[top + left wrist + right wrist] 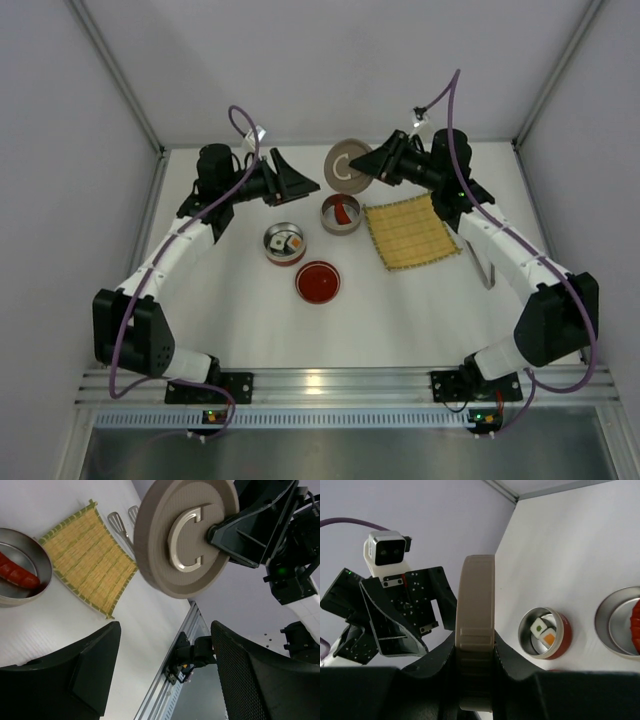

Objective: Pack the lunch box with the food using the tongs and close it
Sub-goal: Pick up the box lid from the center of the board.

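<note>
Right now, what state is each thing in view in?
Round lid: off, held on edge in the air.
Right gripper: jaws shut on the lid's edge.
Left gripper: jaws open, empty.
Steel bowl: uncovered, red piece inside.
Small tin: uncovered, two sushi pieces inside.
Red dish: lying alone, empty.
Bamboo mat: flat, bare.
Tongs: lying by the mat, unheld.
</note>
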Robot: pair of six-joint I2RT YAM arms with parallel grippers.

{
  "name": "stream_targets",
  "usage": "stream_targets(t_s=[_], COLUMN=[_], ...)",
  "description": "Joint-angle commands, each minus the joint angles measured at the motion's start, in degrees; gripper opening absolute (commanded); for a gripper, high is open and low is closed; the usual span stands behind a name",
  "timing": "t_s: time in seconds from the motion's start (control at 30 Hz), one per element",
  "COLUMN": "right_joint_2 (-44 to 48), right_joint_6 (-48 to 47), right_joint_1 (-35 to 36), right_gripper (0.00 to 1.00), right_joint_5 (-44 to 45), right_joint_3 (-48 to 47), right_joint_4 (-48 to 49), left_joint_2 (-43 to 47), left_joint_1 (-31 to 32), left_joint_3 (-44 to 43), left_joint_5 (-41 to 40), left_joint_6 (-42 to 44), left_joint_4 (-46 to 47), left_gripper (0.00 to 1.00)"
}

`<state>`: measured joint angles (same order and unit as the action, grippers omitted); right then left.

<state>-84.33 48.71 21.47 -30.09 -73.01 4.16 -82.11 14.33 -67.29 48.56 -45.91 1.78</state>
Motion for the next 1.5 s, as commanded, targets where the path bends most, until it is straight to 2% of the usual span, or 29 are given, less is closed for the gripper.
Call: stream_targets(t_s=[0.0, 0.2, 0.43, 0.57, 0.87, 1.0, 1.27, 1.3, 1.47], right_joint_2=[0.8, 2.2, 3.0, 3.9, 3.7, 3.1, 2.8, 2.7, 2.2], right_joint_6=[2.9, 0.3, -1.5, -5.2, -5.6, -5.9, -7.0, -6.5, -3.4], right_joint_1=[1.5, 3.0, 5.0, 7.3, 8.9, 9.1, 9.0, 9.0, 8.0], right_gripper=[0.0, 0.0, 0.0, 0.0, 0.0, 0.0, 0.0, 0.0, 0.0], right_joint_5=[-3.7, -3.3, -2.7, -1.1, -0.6, 0.0, 0.6, 0.5, -1.8], right_joint_3=[2.1, 2.9, 1.9, 0.8, 0.2, 0.2, 0.9, 1.1, 1.7], right_joint_4=[9.8, 8.8, 8.8, 5.3, 5.1, 4.5, 3.1, 3.5, 5.8], left_joint_2=[-0.3, -0.8, -0.5, -1.1, -2.0, -1.8, 0.4, 0.7, 1.5], left_joint_1=[1.8, 2.8, 3.3, 3.3, 4.9, 4.9, 4.9, 4.9, 4.9], left_joint_3=[-0.1, -0.6, -0.6, -1.2, -0.6, 0.4, 4.3, 4.8, 6.4], left_joint_5=[0.2, 0.4, -1.2, -1.4, -2.2, 0.3, 7.2, 7.6, 9.5], left_joint_6=[-4.1, -4.8, -3.8, -3.4, -3.1, -7.0, -19.6, -21.8, -25.7], left_joint_4=[9.6, 10.6, 8.6, 8.3, 7.8, 13.2, 30.0, 33.6, 40.0], left_gripper=[0.77, 0.73, 0.72, 0.72, 0.7, 0.64, 0.54, 0.52, 0.4])
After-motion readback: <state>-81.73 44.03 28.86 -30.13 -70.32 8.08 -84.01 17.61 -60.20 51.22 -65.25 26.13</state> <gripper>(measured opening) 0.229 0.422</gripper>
